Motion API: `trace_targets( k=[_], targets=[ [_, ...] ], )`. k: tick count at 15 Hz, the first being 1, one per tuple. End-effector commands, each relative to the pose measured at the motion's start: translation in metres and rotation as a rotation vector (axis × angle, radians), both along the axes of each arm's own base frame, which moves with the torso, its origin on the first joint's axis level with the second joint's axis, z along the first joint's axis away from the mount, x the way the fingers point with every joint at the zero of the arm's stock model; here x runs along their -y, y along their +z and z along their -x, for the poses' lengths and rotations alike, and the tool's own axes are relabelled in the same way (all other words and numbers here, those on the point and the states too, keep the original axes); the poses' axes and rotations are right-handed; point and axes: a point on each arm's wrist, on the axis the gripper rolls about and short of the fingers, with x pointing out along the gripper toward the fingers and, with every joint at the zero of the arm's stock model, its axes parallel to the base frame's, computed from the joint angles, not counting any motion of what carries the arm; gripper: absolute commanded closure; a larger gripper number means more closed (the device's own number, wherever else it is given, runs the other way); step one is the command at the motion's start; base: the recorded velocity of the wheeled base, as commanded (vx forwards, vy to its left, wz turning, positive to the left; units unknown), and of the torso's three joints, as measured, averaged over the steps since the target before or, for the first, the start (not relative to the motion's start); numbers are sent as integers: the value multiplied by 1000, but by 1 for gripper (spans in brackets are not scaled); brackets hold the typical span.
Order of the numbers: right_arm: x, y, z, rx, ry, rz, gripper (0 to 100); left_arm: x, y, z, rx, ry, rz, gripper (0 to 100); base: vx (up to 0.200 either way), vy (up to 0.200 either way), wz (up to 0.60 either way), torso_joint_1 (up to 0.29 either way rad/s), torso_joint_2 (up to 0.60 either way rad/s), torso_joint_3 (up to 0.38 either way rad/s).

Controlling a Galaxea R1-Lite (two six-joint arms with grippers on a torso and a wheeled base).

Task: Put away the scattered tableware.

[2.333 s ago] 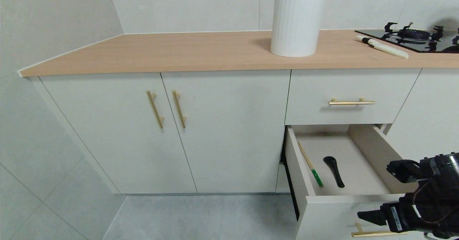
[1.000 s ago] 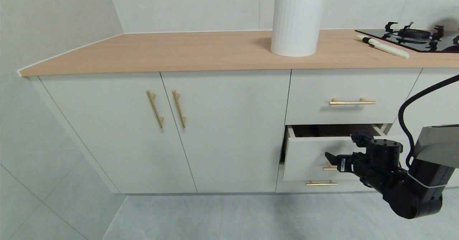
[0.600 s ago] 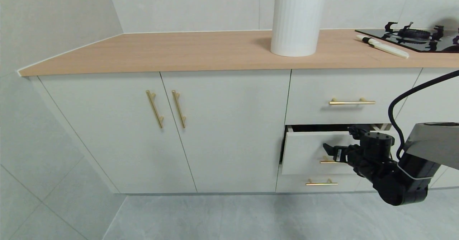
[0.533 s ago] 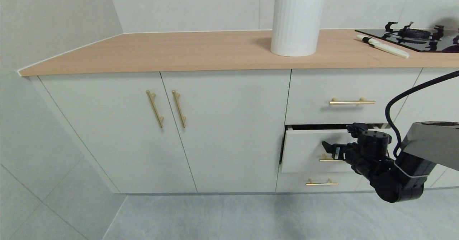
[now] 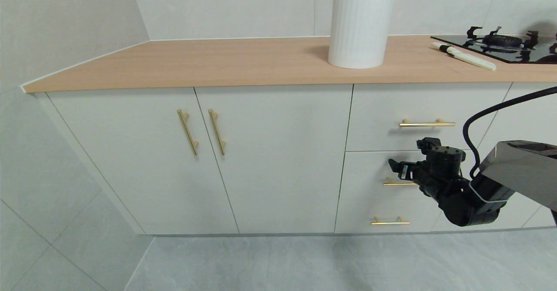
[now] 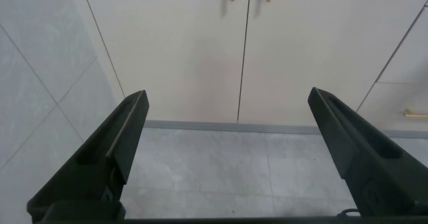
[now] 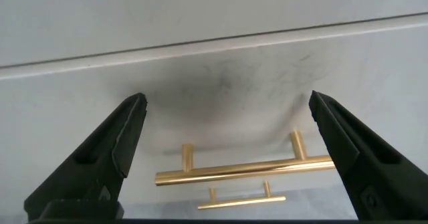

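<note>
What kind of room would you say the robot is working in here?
Most likely a home kitchen: a wooden countertop runs over pale cabinets with gold bar handles, and a gas hob sits at its right end.

On the countertop (image 5: 196,65), a canister (image 5: 359,21), a knife (image 5: 463,56) to its right by the hob (image 5: 504,51); below, cabinet doors (image 5: 217,173) left of three stacked drawers (image 5: 378,108); right gripper (image 5: 407,155) just before the middle drawer (image 5: 365,173)

A home kitchen: a wooden countertop (image 5: 217,65) over pale cabinets (image 5: 270,160) with brass handles (image 5: 188,132), a gas hob (image 5: 504,43) at upper right, tiled walls (image 5: 226,8) behind.
</note>
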Motion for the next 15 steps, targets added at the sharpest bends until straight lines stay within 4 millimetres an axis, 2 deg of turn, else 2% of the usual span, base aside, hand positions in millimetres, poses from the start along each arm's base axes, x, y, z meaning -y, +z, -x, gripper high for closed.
trace_targets(
  k=[1,3,5,6,7,8,9,10,11,12,13,14,15],
  targets=[
    [0,5,-3,19,-6,-1,0,0,0,0,0,1,0,0,0,0,0,0,0,0],
    [1,17,9,17,-29,4,0,0,0,0,0,1,0,0,0,0,0,0,0,0],
    [4,49,42,23,-27,11,0,0,0,0,0,1,0,0,0,0,0,0,0,0],
    [8,98,83,49,-14,39,0,0,0,0,0,1,0,0,0,0,0,0,0,0],
    [10,122,107,59,-12,49,0,0,0,0,0,1,0,0,0,0,0,0,0,0],
    [13,154,145,60,-11,55,0,0,0,0,0,1,0,0,0,0,0,0,0,0],
    [15,175,173,67,-13,54,0,0,0,0,0,1,0,0,0,0,0,0,0,0],
    [20,205,227,90,-9,52,0,0,0,0,0,1,0,0,0,0,0,0,0,0],
    [22,217,255,110,1,48,0,0,0,0,0,1,0,0,0,0,0,0,0,0],
    [26,232,306,141,14,44,0,0,0,0,0,1,0,0,0,0,0,0,0,0],
    [29,239,339,172,13,41,0,0,0,0,0,1,0,0,0,0,0,0,0,0],
    [32,237,374,179,11,41,0,0,0,0,0,1,0,0,0,0,0,0,0,0],
    [32,235,383,176,12,41,0,0,0,0,0,1,0,0,0,0,0,0,0,0]
  ],
)
